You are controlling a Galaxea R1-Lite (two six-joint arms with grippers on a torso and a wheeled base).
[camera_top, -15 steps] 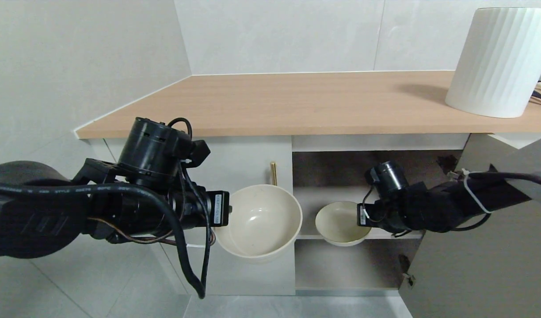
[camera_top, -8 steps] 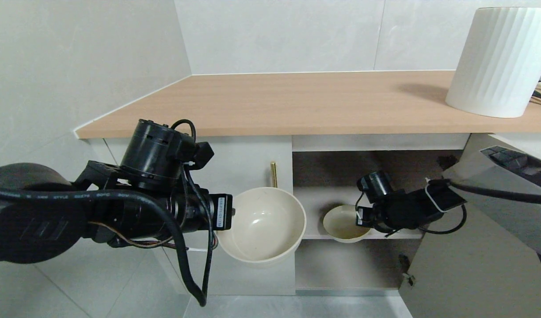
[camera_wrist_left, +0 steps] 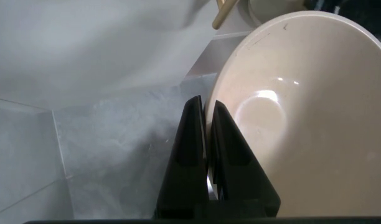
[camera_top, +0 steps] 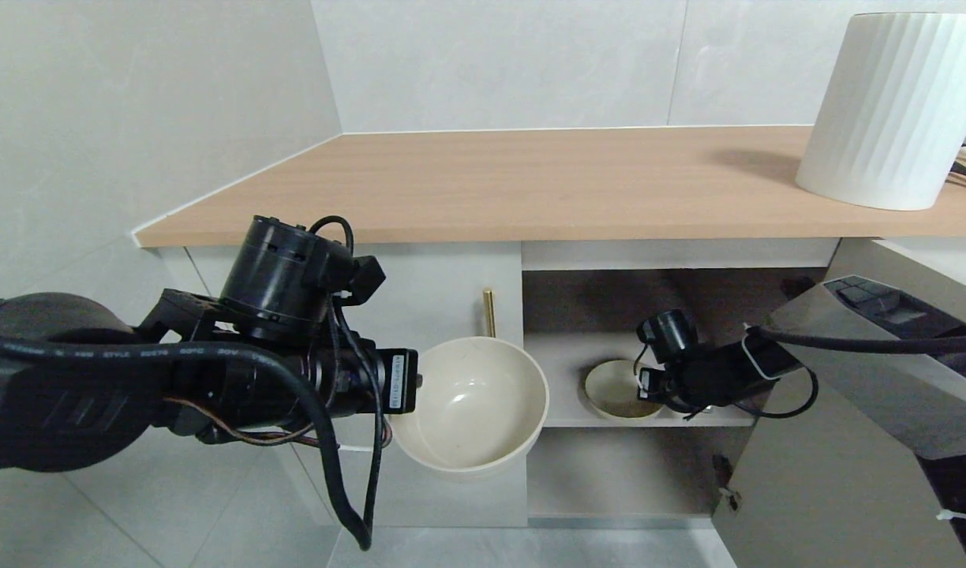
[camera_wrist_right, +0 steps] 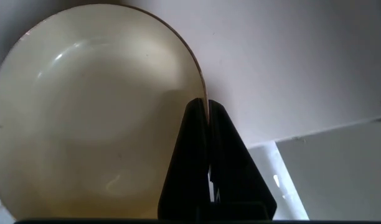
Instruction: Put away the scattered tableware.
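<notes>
My left gripper (camera_top: 410,383) is shut on the rim of a large cream bowl (camera_top: 473,405), held in the air before the closed left cabinet door; the left wrist view has the fingers (camera_wrist_left: 206,124) pinching that bowl's (camera_wrist_left: 309,118) edge. Inside the open cabinet, my right gripper (camera_top: 645,386) is shut on the rim of a smaller cream bowl (camera_top: 615,388), which sits low over the middle shelf (camera_top: 562,394). In the right wrist view the black fingers (camera_wrist_right: 207,137) clamp the small bowl's (camera_wrist_right: 97,118) rim above the white shelf board.
A wooden countertop (camera_top: 530,181) spans above the cabinet, with a tall white ribbed container (camera_top: 893,110) at its far right. A brass handle (camera_top: 488,312) sticks up on the closed left door. The open right door (camera_top: 838,465) stands beside my right arm.
My right arm has carried the small bowl deeper into the cabinet and lower, down to the middle shelf. The left arm with the large bowl has barely moved.
</notes>
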